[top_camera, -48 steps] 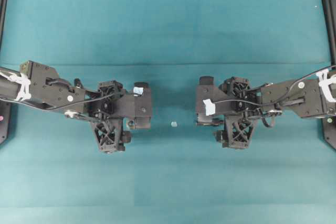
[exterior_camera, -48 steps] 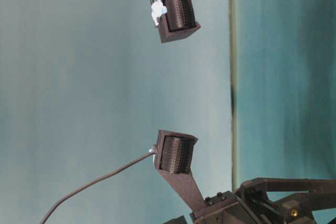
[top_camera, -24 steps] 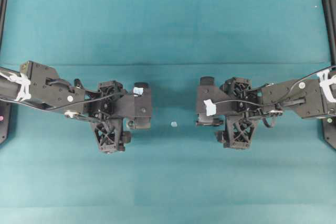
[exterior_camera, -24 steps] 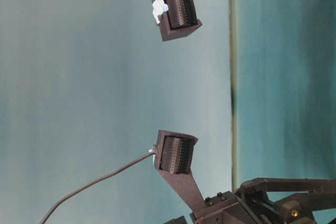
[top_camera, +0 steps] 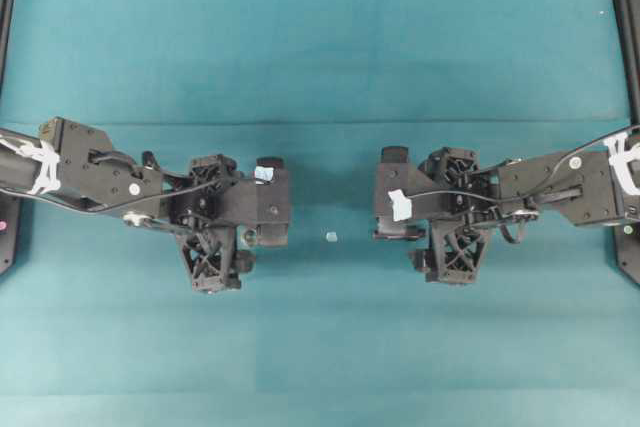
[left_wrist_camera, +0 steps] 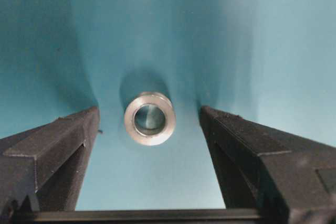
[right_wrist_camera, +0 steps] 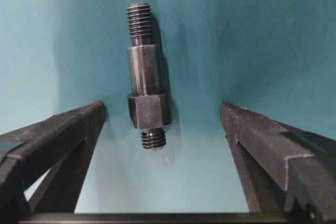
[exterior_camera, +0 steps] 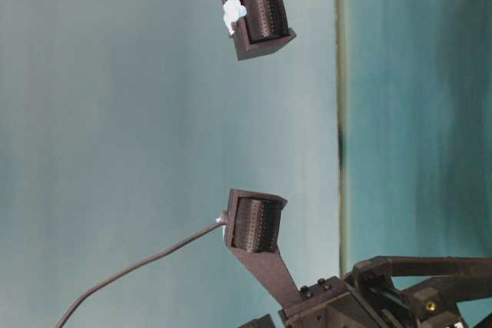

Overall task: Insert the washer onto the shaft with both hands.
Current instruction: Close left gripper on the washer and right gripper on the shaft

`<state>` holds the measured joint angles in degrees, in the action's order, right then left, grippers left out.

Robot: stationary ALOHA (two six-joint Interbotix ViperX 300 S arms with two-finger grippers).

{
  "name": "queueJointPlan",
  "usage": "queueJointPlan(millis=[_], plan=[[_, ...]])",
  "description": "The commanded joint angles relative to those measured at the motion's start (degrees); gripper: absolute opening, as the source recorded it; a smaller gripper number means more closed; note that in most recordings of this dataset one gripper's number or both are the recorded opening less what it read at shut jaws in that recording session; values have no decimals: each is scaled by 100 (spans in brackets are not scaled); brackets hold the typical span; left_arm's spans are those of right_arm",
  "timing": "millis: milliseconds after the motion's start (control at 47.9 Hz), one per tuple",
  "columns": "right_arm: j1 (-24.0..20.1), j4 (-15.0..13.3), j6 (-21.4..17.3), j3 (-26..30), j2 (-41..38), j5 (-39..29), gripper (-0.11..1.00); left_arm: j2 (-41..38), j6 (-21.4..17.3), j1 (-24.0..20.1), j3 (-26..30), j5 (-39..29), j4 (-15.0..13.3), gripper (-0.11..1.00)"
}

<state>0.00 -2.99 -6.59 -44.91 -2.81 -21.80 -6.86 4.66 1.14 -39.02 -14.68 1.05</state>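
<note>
Currently the washer (left_wrist_camera: 149, 118) lies flat on the teal mat (left_wrist_camera: 262, 35), between the wide-spread fingers of the left gripper (left_wrist_camera: 149, 116), untouched. Likewise the shaft (right_wrist_camera: 145, 97) lies on the mat between the right gripper's (right_wrist_camera: 164, 113) wide-apart fingers, clear of both.

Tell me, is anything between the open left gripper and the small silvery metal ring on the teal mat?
Nothing visible is. The silvery metal ring lies alone on the teal mat, between the open fingers of the left gripper, touching neither.
</note>
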Motion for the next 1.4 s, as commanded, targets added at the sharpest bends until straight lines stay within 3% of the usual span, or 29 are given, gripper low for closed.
queueJointPlan(millis=[0, 188, 313, 480, 564, 1379], plan=[[-9, -9, 44, 18, 44, 0, 77, 26, 9, 35, 26, 53, 0, 85], [-9, -9, 44, 35, 26, 0, 66, 44, 9, 35, 9, 35, 0, 78], [-9, -9, 35, 70, 9, -26, 44, 53, 9, 44, 0, 9, 0, 64], [-9, -9, 44, 167, 9, -26, 12, 62, 9, 44, 0, -53, 0, 35], [-9, -9, 44, 202, 9, -35, 2, 62, 9, 53, 0, -53, 0, 35], [-132, 0, 44, 202, 18, -167, 0, 70, 18, 88, 88, -53, 0, 35]])
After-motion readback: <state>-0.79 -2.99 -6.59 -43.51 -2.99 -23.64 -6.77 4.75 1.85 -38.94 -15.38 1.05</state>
